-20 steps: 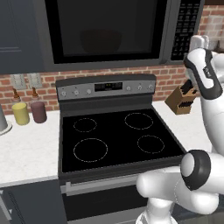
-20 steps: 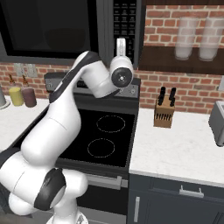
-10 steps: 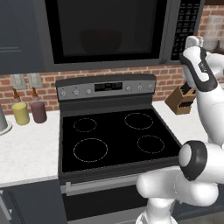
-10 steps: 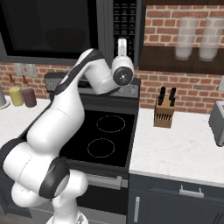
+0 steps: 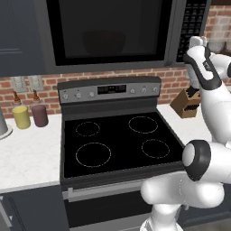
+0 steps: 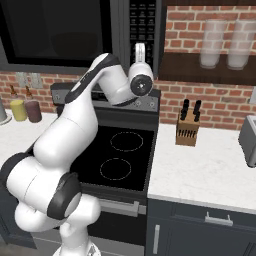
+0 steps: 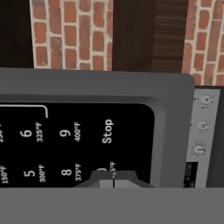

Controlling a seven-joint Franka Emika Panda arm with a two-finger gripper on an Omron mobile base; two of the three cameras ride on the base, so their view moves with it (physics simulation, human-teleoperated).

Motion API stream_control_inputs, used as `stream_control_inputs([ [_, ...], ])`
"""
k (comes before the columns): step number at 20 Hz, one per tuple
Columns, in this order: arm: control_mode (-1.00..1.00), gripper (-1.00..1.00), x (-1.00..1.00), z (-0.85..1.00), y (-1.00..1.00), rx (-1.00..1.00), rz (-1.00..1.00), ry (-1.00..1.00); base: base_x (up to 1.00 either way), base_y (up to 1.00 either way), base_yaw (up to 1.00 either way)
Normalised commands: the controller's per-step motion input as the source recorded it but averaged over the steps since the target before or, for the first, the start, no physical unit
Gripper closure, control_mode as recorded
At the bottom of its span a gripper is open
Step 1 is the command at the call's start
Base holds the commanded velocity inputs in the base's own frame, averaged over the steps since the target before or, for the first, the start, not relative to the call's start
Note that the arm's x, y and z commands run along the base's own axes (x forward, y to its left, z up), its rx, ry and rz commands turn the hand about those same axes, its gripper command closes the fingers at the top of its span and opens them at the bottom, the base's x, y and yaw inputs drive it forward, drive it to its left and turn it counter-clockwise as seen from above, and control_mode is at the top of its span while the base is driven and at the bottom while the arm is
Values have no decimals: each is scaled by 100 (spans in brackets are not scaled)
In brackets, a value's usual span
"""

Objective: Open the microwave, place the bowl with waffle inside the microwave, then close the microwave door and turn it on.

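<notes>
1. Gripper (image 7: 113, 180), clenched on nothing, its fingertips together and pointed at the microwave's button panel (image 7: 74, 144), close to the keys near "Stop" and the lower digits; whether it touches the panel cannot be told.
2. Button panel: stiff, flat, smooth keys that likely want one light, square push from the closed tip; a slanted push could slide onto a neighbouring key, and the start key itself is not legible here.
3. Microwave (image 5: 113, 34) hangs above the stove, its door (image 6: 55, 30) shut; a dim round shape behind the dark window (image 5: 104, 41) looks like the bowl, the waffle too faint to make out.
4. Judged from this, only turning the oven on remains.
5. Stove (image 5: 117, 140) stands directly below, its burners bare and its control strip (image 5: 110, 90) just under the arm's reach.
6. Knife block (image 6: 188, 128) sits on the counter to the robot's right; two jars (image 5: 30, 116) stand to the left, well apart from the panel.
7. Nothing stands between the fingertips and the keys.
</notes>
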Motion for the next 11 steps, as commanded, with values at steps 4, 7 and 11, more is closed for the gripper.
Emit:
stream_control_inputs([
  [4, -100, 100, 37, -14, 25, -5, 0, 1, 0, 0, 0],
  [7, -100, 100, 50, -20, 48, -11, 0, 6, 0, 0, 0],
  [11, -100, 100, 80, -32, 65, -14, 0, 12, 0, 0, 0],
])
